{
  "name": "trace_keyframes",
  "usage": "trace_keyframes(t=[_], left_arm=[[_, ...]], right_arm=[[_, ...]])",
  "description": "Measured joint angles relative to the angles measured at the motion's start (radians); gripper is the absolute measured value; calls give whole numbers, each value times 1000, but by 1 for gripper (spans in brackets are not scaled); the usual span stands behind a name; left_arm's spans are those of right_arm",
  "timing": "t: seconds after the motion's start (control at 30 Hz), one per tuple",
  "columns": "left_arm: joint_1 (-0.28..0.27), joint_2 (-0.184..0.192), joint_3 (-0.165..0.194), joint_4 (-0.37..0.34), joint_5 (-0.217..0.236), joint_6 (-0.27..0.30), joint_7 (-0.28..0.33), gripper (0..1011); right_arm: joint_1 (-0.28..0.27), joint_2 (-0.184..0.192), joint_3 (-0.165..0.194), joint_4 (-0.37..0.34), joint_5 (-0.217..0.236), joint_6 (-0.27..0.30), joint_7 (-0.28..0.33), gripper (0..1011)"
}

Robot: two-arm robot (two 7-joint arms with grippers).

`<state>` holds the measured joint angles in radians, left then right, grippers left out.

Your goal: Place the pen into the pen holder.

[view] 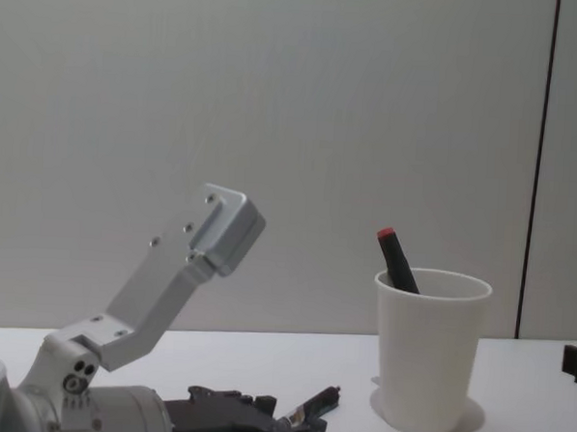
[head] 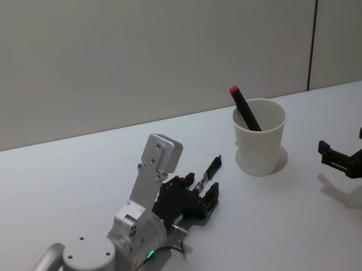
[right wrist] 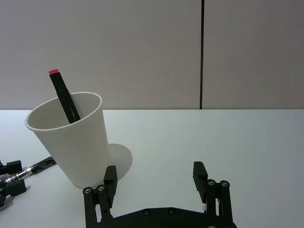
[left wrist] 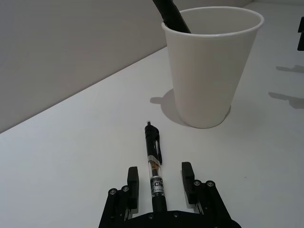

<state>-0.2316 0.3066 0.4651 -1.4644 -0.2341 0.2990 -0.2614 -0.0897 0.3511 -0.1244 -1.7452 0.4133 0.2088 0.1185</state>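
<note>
**Left claw straddles the pen, fingers apart**

Left claw (left wrist: 160, 169) sits low over the tabletop (head: 73, 184), reaching forward toward the pen holder (head: 261, 144). Its two fingers (left wrist: 133, 176) stand apart, and the pen (left wrist: 153, 152) runs lengthwise down the gap between them, with a sliver of space on either side, so neither finger presses on it. The pen's rear end disappears under the claw's body. Its front end sticks out past the fingertips and points past the left side of the pen holder, stopping short of it. The pen seems to lie flat on the tabletop, though the chest view leaves that unsure.

The pen holder stands upright, ahead and to the right of the left claw. A black marker with a red cap (head: 245, 109) leans inside it, against the far rim.

The right claw (head: 347, 142) hovers near the tabletop on the pen holder's right side, fingers spread, with nothing between them.
</note>
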Motion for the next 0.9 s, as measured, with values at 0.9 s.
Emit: trace_keyframes(t=[0.9], left_arm=[[0, 0, 0, 0, 0, 0, 2, 381]], right_arm=[[0, 0, 0, 0, 0, 0, 0, 1003]])
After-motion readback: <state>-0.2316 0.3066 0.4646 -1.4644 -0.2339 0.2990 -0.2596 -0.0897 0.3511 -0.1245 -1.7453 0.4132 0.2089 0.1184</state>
